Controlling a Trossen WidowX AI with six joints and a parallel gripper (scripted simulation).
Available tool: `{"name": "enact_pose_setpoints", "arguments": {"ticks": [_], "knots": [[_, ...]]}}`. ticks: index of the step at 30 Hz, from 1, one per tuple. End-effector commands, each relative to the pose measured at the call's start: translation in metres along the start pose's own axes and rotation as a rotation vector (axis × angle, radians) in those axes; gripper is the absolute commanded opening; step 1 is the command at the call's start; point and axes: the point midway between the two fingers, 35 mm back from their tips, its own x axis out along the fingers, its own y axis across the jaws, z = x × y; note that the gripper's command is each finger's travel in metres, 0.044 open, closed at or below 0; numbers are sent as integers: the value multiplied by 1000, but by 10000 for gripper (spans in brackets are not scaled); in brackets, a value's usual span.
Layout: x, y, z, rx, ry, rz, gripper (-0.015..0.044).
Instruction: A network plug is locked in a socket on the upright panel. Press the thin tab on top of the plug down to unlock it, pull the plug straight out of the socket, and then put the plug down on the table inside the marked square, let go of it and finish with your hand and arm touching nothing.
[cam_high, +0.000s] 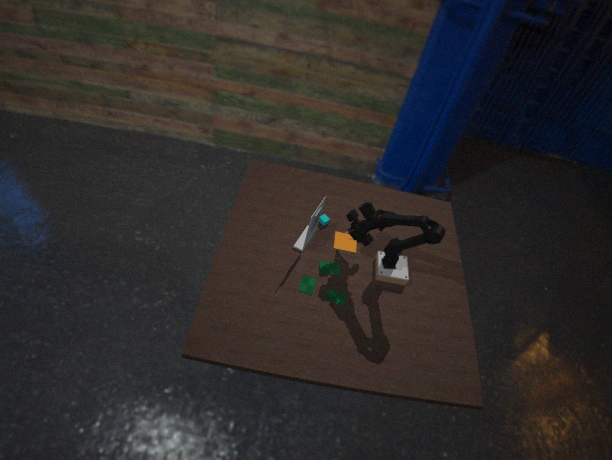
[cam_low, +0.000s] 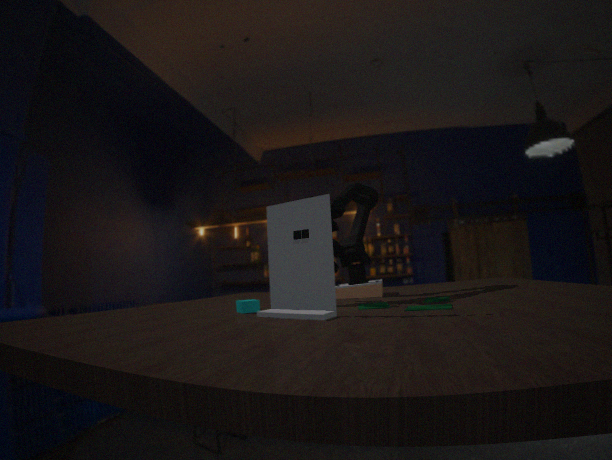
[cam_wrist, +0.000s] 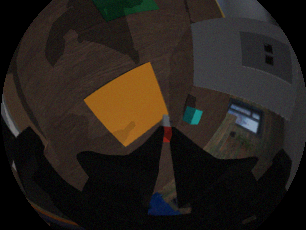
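My gripper (cam_wrist: 166, 130) (cam_high: 353, 231) is shut on the plug (cam_wrist: 161, 206), a small grey and red piece pointing forward between the fingers. It hangs in the air by the right edge of the orange marked square (cam_wrist: 123, 102) (cam_high: 345, 242). The white upright panel (cam_wrist: 220, 62) (cam_high: 312, 225) (cam_low: 300, 270) stands a short way off, and its two dark sockets (cam_wrist: 268, 53) (cam_low: 300, 234) look empty. In the exterior view the arm (cam_low: 355, 200) is mostly hidden behind the panel.
A small teal block (cam_wrist: 193, 116) (cam_high: 324, 219) (cam_low: 247, 306) lies on the table beside the panel. Three flat green patches (cam_high: 329, 268) (cam_high: 307, 284) (cam_high: 336, 297) lie in front of the orange square. The robot's base (cam_high: 393, 270) stands to the right.
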Motion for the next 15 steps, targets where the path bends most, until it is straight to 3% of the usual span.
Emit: {"name": "enact_pose_setpoints", "arguments": {"ticks": [1, 15], "knots": [[4, 3, 0, 7, -2, 8, 0], [22, 12, 0, 2, 4, 9, 0]]}}
